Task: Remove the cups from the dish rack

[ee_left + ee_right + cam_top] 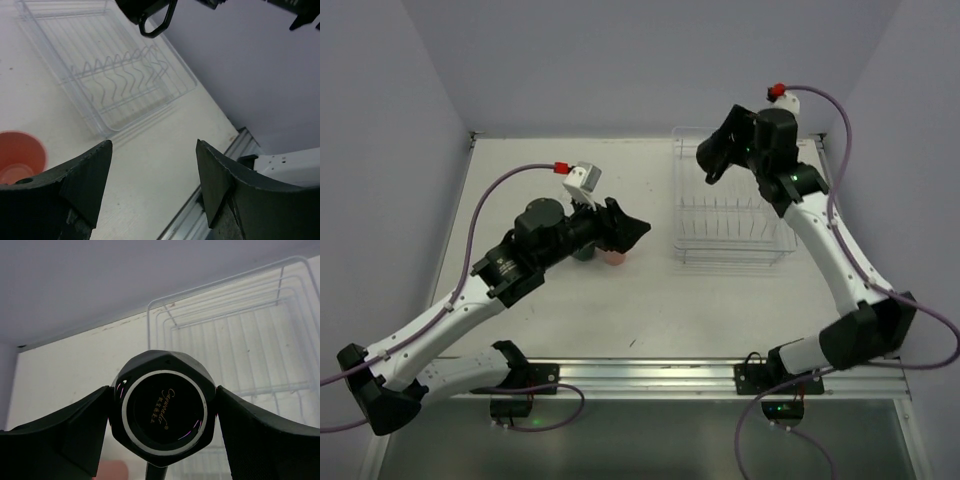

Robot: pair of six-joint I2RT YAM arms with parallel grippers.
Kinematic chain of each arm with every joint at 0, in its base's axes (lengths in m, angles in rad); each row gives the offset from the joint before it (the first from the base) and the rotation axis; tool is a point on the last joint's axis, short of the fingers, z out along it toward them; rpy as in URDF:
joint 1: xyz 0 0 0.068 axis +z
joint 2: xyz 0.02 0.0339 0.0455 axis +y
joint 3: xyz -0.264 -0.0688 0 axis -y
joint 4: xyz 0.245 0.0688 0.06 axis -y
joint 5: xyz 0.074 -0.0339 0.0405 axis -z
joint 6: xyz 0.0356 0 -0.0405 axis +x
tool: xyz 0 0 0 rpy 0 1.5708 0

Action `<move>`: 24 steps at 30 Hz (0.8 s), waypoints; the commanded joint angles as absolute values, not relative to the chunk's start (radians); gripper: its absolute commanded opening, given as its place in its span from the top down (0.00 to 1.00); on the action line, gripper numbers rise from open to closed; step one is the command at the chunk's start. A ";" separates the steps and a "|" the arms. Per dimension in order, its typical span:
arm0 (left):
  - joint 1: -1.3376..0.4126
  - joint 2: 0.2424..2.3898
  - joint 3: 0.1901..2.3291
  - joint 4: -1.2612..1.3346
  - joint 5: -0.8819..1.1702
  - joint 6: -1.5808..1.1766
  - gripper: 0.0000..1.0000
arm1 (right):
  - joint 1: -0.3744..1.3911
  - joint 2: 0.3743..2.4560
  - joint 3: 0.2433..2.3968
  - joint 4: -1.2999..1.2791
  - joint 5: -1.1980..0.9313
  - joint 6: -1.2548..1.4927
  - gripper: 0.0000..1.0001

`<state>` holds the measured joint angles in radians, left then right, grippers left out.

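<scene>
Risking a slip of the black cup (164,407) from the right fingers (260,430), pinching only its smooth sides; also risking snagging its handle on the rack (735,255) rim while swinging out. Gripping that cup squarely between the 2 wide-spread fingers, bottom toward the wrist, above the rack's far end. Hovering the left fingers (85,175) wide and empty, just beside the pink cup (20,155) on the tabletop (650,320).

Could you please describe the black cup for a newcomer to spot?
Find the clear dish rack on the right. Over its far left part, the right gripper holds the black cup aloft, hexagonal base with gold script; the pink cup stands on the table.
</scene>
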<state>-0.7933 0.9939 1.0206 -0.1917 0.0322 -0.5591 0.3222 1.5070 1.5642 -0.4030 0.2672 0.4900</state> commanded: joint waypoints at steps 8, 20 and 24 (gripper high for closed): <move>-0.792 1.052 0.867 0.309 0.393 -0.917 0.30 | 0.322 0.923 1.030 0.075 0.005 0.856 1.00; -0.798 1.250 0.710 0.905 0.500 -1.367 0.30 | 0.322 0.736 0.807 0.241 -0.063 0.962 1.00; -0.799 1.301 0.706 1.012 0.499 -1.419 0.30 | 0.321 0.716 0.752 0.304 -0.077 1.022 1.00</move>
<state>-0.7944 1.2774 0.7097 0.8181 0.4728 -1.3277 0.3222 0.7540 0.7612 0.0841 -0.0559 0.9276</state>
